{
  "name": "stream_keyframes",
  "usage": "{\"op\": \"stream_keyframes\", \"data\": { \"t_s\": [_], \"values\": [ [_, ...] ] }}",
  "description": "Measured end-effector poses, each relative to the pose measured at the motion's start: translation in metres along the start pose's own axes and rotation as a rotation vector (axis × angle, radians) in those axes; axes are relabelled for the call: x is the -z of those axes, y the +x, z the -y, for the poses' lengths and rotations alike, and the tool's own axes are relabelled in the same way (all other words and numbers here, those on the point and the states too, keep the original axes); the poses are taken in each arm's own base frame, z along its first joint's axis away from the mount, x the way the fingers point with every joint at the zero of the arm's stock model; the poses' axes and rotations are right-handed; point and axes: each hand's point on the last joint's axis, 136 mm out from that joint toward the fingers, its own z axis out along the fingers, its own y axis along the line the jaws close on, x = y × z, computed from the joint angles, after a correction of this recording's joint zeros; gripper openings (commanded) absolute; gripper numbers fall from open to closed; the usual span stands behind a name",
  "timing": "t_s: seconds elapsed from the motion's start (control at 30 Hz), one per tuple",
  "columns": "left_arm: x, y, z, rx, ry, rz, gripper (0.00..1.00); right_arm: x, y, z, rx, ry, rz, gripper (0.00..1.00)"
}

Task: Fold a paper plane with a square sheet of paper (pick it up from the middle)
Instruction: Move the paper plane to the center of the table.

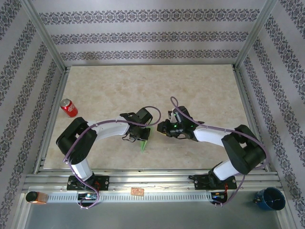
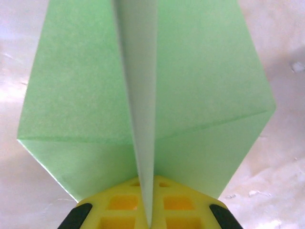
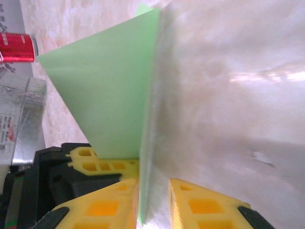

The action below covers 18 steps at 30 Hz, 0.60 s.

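One red can sits well apart from the paper plane.

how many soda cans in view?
1. The red can sits near the table's left edge, just beyond the left arm. The arms could hide another.

High rear view; wrist cameras share paper plane.
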Motion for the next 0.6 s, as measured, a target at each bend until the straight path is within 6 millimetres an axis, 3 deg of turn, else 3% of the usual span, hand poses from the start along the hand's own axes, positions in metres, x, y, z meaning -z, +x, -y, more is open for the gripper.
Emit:
{"op": "stream_keyframes", "data": {
  "t_s": [0.13, 0.33, 0.6],
  "values": [
    [0.007, -0.012, -0.007, 0.026, -0.061, 0.043, 0.07, 0.014, -0.006, 0.013, -0.025, 0.007, 0.038, 0.26],
    [0.01, -0.031, -0.004, 0.044, -0.098, 0.081, 0.07, 0.019, -0.002, 0.024, -0.04, 0.026, 0.039, 0.27],
    [-0.006, -0.027, -0.012, 0.064, -0.145, 0.048, 0.09, 0.019, 0.002, 0.029, -0.045, 0.032, 0.035, 0.27]
  ]
}}
